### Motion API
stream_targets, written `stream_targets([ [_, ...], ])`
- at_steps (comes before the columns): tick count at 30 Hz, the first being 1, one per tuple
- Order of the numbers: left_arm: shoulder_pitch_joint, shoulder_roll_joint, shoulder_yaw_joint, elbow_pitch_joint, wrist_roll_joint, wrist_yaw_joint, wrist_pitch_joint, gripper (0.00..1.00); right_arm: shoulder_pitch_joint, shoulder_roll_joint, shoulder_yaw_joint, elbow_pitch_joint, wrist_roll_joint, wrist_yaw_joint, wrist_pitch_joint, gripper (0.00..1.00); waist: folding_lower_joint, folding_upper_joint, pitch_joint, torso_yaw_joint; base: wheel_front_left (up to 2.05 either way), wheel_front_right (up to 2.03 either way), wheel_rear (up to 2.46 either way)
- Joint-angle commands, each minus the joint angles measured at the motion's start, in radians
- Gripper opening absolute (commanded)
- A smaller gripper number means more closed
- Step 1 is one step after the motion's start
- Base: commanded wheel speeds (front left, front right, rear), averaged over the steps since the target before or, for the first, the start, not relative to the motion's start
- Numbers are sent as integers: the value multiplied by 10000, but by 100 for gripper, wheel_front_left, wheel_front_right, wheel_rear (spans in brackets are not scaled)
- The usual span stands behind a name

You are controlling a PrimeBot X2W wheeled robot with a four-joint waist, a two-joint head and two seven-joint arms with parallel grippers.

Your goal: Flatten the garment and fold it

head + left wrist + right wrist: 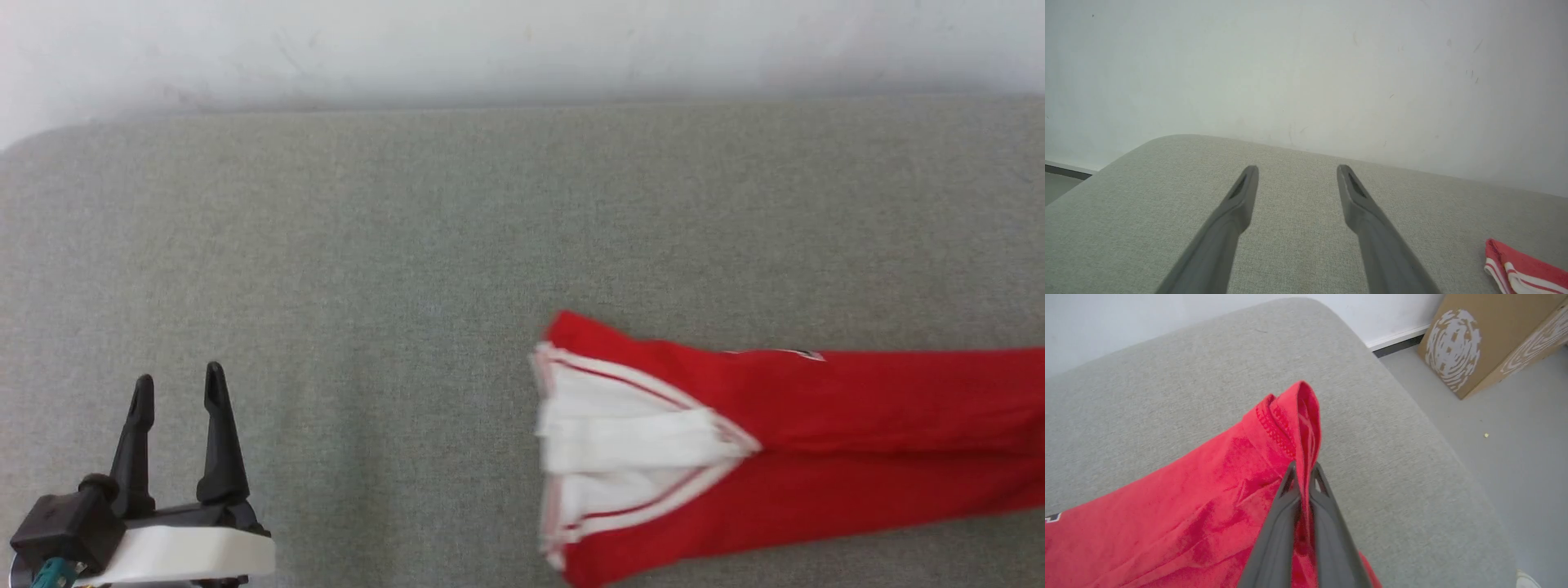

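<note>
Red garment [1167,522] is clamped in the right gripper [1303,467]. Its two dark fingers are pressed together on a stitched hem corner, and this corner rises in a small peak above the fingertips. From this grip the thin cloth goes down and to the left in the right wrist view, with soft wrinkles, and it rests on the grey fabric surface [408,245]. A small piece of black and white print shows at the left edge of that view.

In the head view the garment lies as a long narrow band on the right half of the surface and passes out at the right edge. Its white sleeves [620,425], with red-white striped trim, are gathered at the left end of the band.

The left gripper [180,376] is at the lower left in the head view, well apart from the garment. Its fingers stand spread with nothing between them, above bare surface.

Behind the surface there is a pale wall [1290,61]. Beyond the rounded corner of the surface, a cardboard box [1478,339] stands on the grey floor [1515,437].
</note>
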Motion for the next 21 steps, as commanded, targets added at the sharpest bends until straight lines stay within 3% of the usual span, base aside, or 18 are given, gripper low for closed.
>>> stream_targets([
  [1,163,-12,7,52,107,-72,-46,100,-72,-189,-291,8,-218,-11,105,0,0,0,-229,0,0,0,0],
  [5,297,-76,-76,142,119,-66,-47,100,73,-133,-71,-188,-47,-11,409,0,0,0,-454,53,0,0,0],
  [10,451,-162,-229,240,107,-77,-27,100,472,311,1111,-697,580,-11,960,0,0,0,-708,132,0,0,0],
  [16,580,-182,-287,235,63,-29,35,100,834,818,3598,-2207,2150,-11,2393,0,0,0,-981,190,0,0,0],
  [21,575,-239,-399,223,26,-23,65,100,544,989,5447,-3020,2632,-11,2989,0,0,0,-982,261,0,0,0],
])
